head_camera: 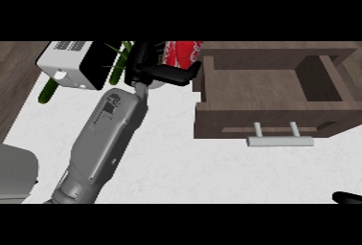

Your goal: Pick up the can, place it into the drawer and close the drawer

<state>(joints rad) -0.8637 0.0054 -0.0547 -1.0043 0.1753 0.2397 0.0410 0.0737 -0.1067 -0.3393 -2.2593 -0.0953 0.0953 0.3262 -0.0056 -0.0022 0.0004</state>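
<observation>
At the far edge of the counter [212, 172], just left of the open drawer [272, 88], we see our left hand [159, 67] curled round the red can [181, 52], thumb across its front. The can appears lifted but is not yet over the drawer, so we judge the pick done, with placing and closing left. Our right hand [346, 197] barely shows at the near right edge; we cannot tell its state.

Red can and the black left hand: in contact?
Touching. The head view shows the black left hand curled round the red can, thumb across its front, beside the open brown wooden drawer.
</observation>
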